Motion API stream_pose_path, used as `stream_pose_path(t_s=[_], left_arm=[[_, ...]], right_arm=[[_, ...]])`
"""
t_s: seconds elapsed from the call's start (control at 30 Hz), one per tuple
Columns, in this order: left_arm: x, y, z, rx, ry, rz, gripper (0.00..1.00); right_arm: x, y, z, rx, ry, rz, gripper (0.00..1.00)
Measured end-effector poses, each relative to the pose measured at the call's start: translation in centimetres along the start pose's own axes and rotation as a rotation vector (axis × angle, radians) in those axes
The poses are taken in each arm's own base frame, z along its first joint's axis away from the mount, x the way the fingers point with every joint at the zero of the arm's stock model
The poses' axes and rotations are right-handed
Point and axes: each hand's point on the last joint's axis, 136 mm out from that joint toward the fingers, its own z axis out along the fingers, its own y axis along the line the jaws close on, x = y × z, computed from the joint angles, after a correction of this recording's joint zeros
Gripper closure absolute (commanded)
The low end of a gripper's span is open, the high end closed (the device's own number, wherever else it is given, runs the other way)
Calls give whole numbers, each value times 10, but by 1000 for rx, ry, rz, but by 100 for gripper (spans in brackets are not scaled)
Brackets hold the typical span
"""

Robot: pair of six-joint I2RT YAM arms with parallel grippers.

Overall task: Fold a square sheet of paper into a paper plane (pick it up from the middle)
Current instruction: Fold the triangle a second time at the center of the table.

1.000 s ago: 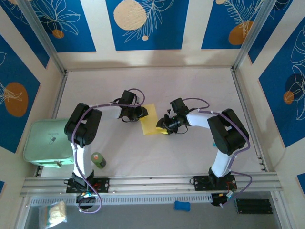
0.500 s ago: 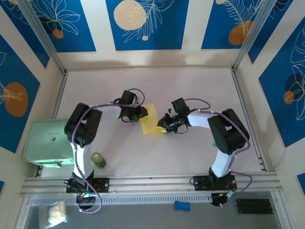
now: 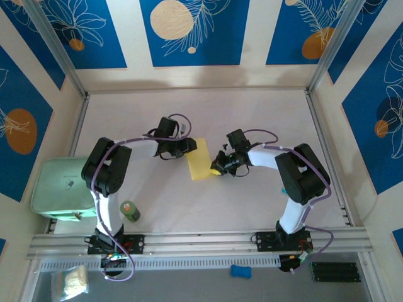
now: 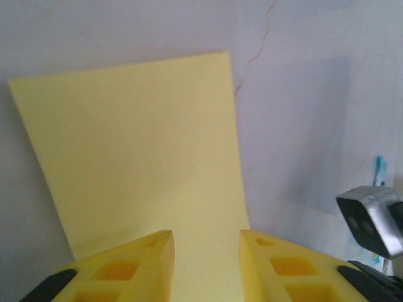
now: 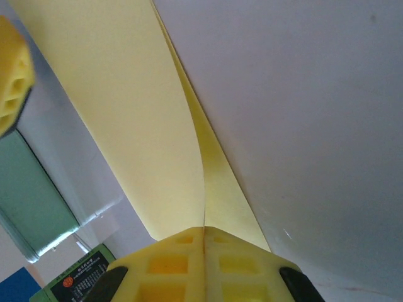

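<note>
Folding step: right gripper (image 5: 204, 229) pinches the doubled square sheet of paper (image 3: 201, 157). Left gripper (image 4: 206, 236) spread; crease-pressing likely next.

A mint-green case (image 3: 60, 189) sits at the table's (image 3: 252, 119) left edge, a small green can (image 3: 130, 211) nearby, a blue scrap (image 3: 240, 271) beyond the near rail.

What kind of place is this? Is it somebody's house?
More likely a robot test booth. The left arm and right arm are bolted to a rail at the table edge, and blue panels wall it in.
</note>
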Motion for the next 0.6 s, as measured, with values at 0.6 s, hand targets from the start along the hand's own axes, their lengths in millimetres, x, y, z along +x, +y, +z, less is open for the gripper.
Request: stream_pose_path(t_s=[0.6], left_arm=[[0, 25, 8, -33, 8, -54, 71]], right_arm=[[11, 21, 3, 4, -11, -78, 100]])
